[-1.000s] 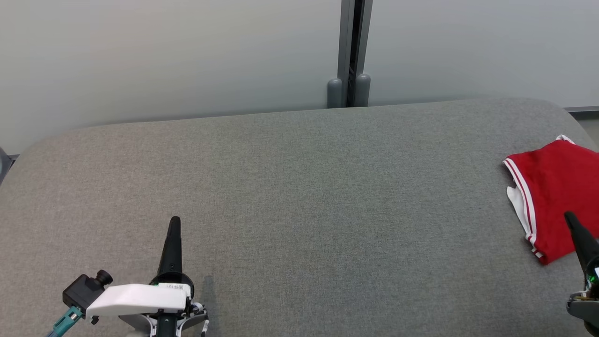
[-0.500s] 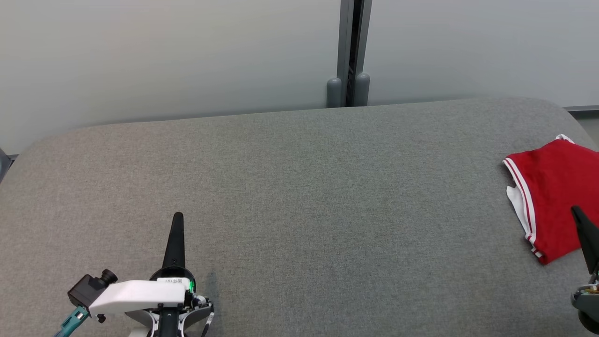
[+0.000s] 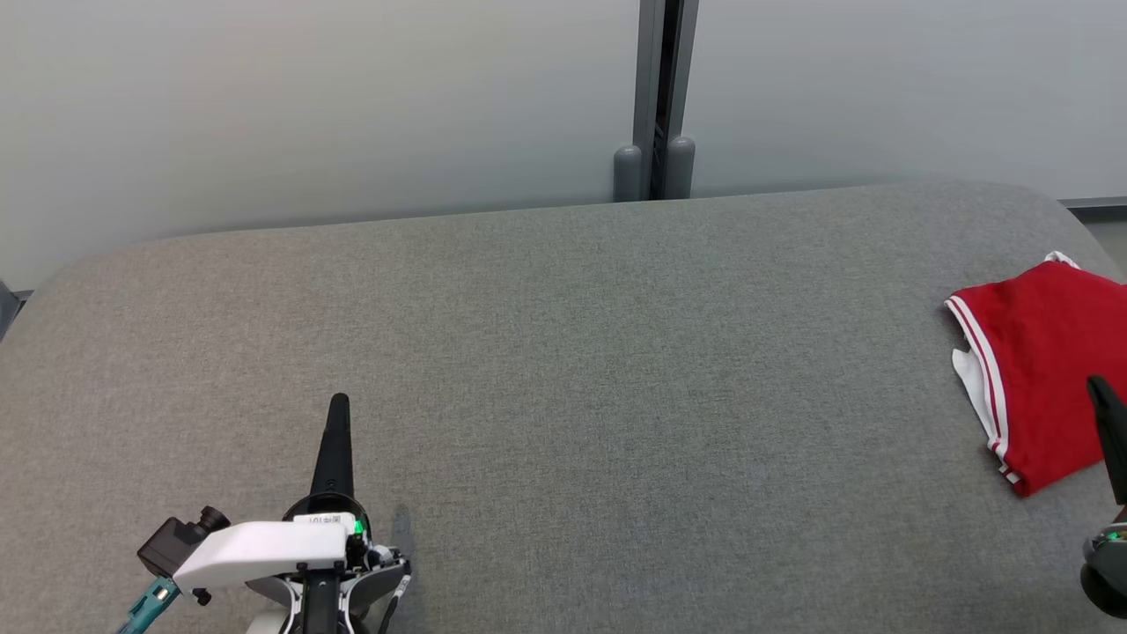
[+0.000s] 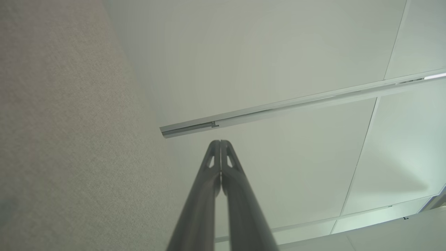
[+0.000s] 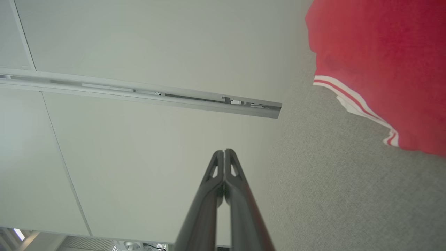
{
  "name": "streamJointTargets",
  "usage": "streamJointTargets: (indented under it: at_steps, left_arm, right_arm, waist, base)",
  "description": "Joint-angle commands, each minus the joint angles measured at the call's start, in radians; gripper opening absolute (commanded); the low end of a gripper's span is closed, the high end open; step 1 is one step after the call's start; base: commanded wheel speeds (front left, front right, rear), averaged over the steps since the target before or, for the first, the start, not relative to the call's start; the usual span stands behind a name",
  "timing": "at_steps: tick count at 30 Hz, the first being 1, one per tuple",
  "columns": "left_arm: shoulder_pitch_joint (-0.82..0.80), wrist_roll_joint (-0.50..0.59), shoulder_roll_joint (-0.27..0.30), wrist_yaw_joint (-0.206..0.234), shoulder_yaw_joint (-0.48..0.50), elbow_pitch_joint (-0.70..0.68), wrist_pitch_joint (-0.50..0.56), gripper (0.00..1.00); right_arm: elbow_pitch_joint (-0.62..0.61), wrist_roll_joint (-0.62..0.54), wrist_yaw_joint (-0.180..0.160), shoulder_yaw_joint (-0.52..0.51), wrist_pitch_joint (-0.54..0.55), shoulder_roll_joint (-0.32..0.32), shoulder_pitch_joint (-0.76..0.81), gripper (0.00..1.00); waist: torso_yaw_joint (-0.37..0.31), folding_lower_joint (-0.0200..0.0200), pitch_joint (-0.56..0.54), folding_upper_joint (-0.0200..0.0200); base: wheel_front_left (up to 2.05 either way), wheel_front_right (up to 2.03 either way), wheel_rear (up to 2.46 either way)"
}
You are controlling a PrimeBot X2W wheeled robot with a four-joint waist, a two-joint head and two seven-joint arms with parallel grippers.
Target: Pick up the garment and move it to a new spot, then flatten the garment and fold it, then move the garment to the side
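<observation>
I am looking down on a grey cloth-covered table (image 3: pixel 563 352) that is standing against a pale wall (image 3: pixel 308 106), with a grey post (image 3: pixel 656 88) running up the wall behind its far edge.

The garment (image 3: pixel 1043 370), red with white stripes along one hem, is lying in a compact bundle at the far right of the table, and the head view's right edge is cutting it off. A bit of white fabric is peeking out at its left side.

My left end effector (image 3: pixel 339 401) is hovering over the near left part of the table, well apart from the garment. Its two dark fingers are pressing together along their length, and nothing is sitting between them in the left wrist view (image 4: pixel 220 141).

My right end effector (image 3: pixel 1096 380) is showing at the right edge of the head view, its tip overlapping the garment's near part there. In the right wrist view (image 5: pixel 224 150) its fingers are likewise closing fully on each other and holding nothing. There the garment (image 5: pixel 383 52) is lying off to the upper right, clear of the fingertips, on the table (image 5: pixel 331 191).
</observation>
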Motion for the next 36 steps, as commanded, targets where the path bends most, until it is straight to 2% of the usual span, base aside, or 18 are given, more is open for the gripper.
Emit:
streamJointTargets:
  at_steps: [1, 16, 36]
  left_arm:
    - [-0.021, -0.019, 0.000, -0.010, -0.001, 0.003, -0.005, 0.00]
    - [-0.038, -0.107, -0.016, -0.030, -0.005, 0.023, -0.012, 0.00]
    - [-0.037, -0.105, -0.016, -0.029, -0.005, 0.022, -0.012, 0.00]
  right_arm:
    - [0.009, 0.023, 0.000, -0.009, 0.009, -0.009, -0.016, 0.00]
    - [0.050, 0.118, 0.000, -0.036, 0.041, -0.015, -0.046, 0.00]
    - [0.050, 0.119, 0.000, -0.036, 0.042, -0.015, -0.043, 0.00]
  waist:
    - [0.000, 0.0000, 0.000, -0.0001]
    - [-0.002, 0.0000, 0.002, -0.0001]
    - [-0.002, 0.0000, 0.002, -0.0001]
  base:
    - [0.00, 0.00, 0.00]
    - [0.00, 0.00, 0.00]
    - [0.00, 0.00, 0.00]
